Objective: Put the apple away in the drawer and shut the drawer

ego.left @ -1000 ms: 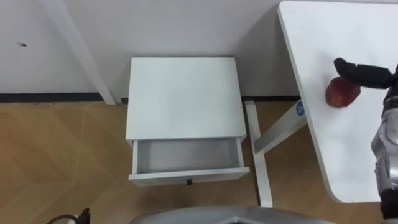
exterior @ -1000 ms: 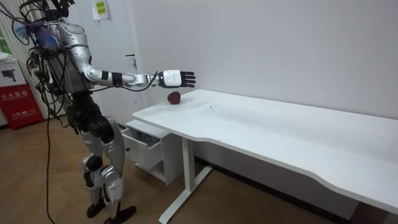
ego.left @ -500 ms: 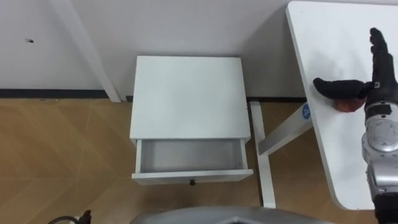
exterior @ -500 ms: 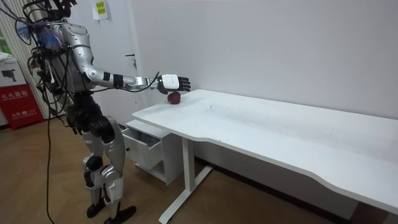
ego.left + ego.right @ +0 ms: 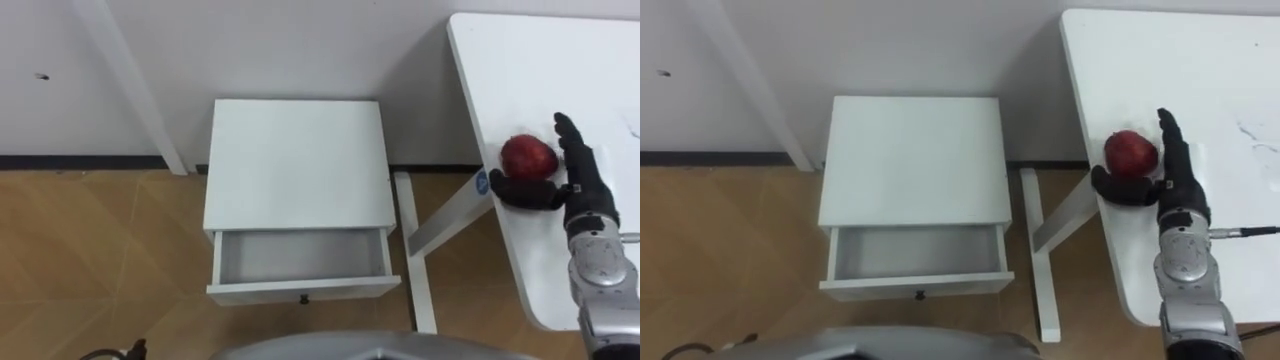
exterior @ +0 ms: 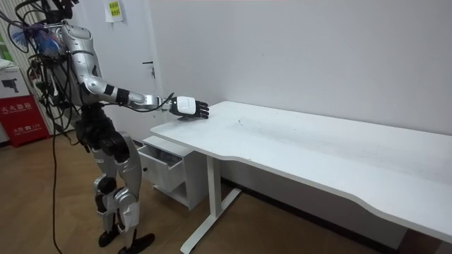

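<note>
Currently holds the right arm out over a smooth, matt white surface (image 5: 560,60) with a rounded corner, the right hand (image 5: 578,192) set beside a round, glossy red apple (image 5: 528,156). Has that hand released: dark fingers (image 5: 575,150) straight along the apple's right side, thumb stretched across just below its near side, nothing curled round the fruit. Has the apple resting on the surface near its left edge, in the angle between thumb and fingers; cannot tell whether touching them.

Stands before a boxy white cabinet (image 5: 295,160) with a flat, square top, set against the pale wall on a wood-grain plank floor (image 5: 90,250). Faces its single drawer (image 5: 300,290), pulled out toward the body: a shallow rectangular tray with pale grey inner walls, a bare bottom and a small dark knob (image 5: 303,297) on the front panel.

Gains from the room view the whole stance: upright on both legs beside the cabinet, right arm stretched out to the surface's end by the wall, white-backed hand lying at that corner, the long top running off toward the room view's right on a white leg (image 6: 210,204). Gains from the eye views the drawer's inside and the apple's place against the hand.
</note>
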### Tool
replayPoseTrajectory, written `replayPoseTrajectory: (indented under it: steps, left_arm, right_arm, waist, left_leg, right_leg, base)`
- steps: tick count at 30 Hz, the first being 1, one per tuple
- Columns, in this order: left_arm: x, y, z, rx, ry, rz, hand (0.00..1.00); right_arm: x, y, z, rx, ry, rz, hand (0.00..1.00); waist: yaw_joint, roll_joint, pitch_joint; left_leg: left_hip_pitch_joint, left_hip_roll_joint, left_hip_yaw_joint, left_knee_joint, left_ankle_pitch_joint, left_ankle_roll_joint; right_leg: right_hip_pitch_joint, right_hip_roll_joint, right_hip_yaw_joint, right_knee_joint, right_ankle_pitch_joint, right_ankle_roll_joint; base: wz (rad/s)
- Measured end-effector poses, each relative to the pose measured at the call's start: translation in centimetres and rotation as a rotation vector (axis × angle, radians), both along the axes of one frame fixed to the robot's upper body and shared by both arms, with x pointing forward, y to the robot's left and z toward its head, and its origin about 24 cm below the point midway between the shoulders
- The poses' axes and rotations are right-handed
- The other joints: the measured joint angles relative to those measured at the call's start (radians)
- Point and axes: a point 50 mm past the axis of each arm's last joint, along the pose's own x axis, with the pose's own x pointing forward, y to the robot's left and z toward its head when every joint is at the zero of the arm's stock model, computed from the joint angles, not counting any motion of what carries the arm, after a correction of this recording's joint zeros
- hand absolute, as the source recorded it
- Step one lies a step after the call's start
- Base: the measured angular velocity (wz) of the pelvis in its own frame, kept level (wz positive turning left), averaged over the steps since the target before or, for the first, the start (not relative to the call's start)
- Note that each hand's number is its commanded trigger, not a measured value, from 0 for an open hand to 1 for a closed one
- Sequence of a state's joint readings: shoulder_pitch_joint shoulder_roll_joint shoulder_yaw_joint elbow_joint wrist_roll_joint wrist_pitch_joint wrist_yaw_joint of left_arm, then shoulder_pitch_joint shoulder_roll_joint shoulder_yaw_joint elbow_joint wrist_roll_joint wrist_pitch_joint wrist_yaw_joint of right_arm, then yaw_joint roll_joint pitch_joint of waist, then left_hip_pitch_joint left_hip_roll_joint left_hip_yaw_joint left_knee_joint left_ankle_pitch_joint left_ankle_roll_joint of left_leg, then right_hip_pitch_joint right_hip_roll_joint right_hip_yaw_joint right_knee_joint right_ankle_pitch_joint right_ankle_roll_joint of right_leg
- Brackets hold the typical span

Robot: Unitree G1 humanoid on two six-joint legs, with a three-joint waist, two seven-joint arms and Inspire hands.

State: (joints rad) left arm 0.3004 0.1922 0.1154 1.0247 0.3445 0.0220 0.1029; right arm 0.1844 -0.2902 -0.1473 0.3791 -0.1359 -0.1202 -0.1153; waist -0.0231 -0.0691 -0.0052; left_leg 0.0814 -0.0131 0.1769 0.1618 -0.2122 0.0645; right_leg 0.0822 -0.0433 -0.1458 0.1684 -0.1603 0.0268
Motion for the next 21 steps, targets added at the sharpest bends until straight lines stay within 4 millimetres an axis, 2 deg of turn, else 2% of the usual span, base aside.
replayPoseTrajectory:
  steps: [1,2,3,9,16,21]
  left_arm:
    - [0.0,0.0,0.0,0.0,0.001,0.001,0.0]
    - [-0.2,0.0,-0.1,-0.002,0.008,0.002,0.0]
    - [-0.2,0.0,-0.1,-0.002,0.011,0.003,0.0]
    - [-0.3,0.0,-0.1,-0.006,0.014,0.0,0.0]
    - [0.0,-0.1,-0.1,-0.002,0.013,-0.018,0.0]
    - [0.3,-0.1,-0.1,-0.003,0.007,-0.02,0.0]
  right_arm:
    - [0.0,0.0,-0.1,-0.003,0.001,-0.001,0.0]
    - [-0.2,0.1,-0.3,-0.011,0.005,0.003,0.75]
    - [-0.2,0.1,-0.3,-0.015,0.006,0.006,1.0]
    - [-0.4,0.0,-0.3,-0.037,-0.016,-0.01,1.0]
    - [-0.9,-1.1,0.0,-0.116,-0.028,-0.055,1.0]
    - [-0.6,-1.1,0.2,-0.117,-0.038,-0.061,1.0]
  waist:
    - [0.0,0.001,0.0003]
    - [-0.001,0.001,0.0]
    - [-0.002,0.001,0.0]
    - [-0.003,0.003,-0.0006]
    - [-0.007,0.022,-0.0109]
    - [-0.002,0.026,-0.0093]
  left_leg:
    - [0.0,0.0,-0.001,0.0,0.0,0.0]
    - [0.0,0.0,-0.002,0.001,0.0,0.0]
    - [-0.001,0.0,-0.002,0.002,0.0,0.0]
    - [-0.003,0.0,-0.004,0.006,0.0,0.0]
    - [-0.001,0.0,-0.011,0.006,0.0,0.0]
    - [-0.001,0.001,-0.013,0.005,0.0,0.0]
  right_leg:
    - [0.001,0.0,-0.003,0.0,0.0,-0.001]
    - [0.002,0.0,-0.004,-0.001,0.001,-0.001]
    - [0.002,-0.001,-0.006,0.0,0.001,-0.001]
    - [0.001,-0.001,-0.007,0.0,0.001,-0.001]
    - [0.004,-0.001,-0.019,-0.002,0.001,-0.002]
    - [0.005,0.0,-0.02,-0.003,0.001,-0.002]
  base:
    - [0.03]
    - [0.03]
    - [0.0]
    - [0.0]
    - [0.02]
    - [0.01]
